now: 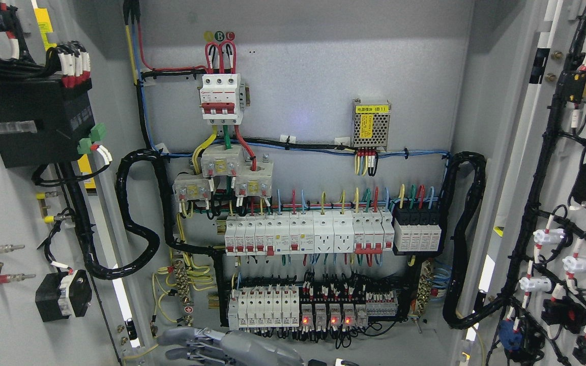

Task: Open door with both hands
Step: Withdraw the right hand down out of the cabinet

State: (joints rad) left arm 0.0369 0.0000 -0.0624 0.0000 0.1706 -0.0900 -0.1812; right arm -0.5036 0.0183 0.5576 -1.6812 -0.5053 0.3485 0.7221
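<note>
Nearest to me, at the bottom edge, my right hand [196, 343] lies low in front of the open cabinet, its grey fingers [173, 335] spread loosely toward the left and holding nothing. My forearm runs off the bottom edge just left of the middle.

Both doors stand wide open. The left door [13, 315] swings out at the left of the view, its inner face carrying a black box [38, 122], a small black switch block [63, 296] and red-tipped studs [3, 249]. The right door [585, 213] hangs open at the right, its inner face covered with black wire bundles and white and black button backs [547, 236].

Just above my hand, inside the cabinet, sits the lowest row of white breakers [265, 307], with small relays [331, 315] beside them glowing red. Above that runs a longer row of white breakers and sockets [308, 234], with a black-topped block [417, 231] at its right end. Higher still are three grey square blocks [224, 175], then a white breaker with red levers [220, 96] near the top. To its right, a perforated metal box with a yellow label [371, 124] is fixed to the grey back panel [323, 66]. A thick black cable loop [135, 223] curves down the left side.
</note>
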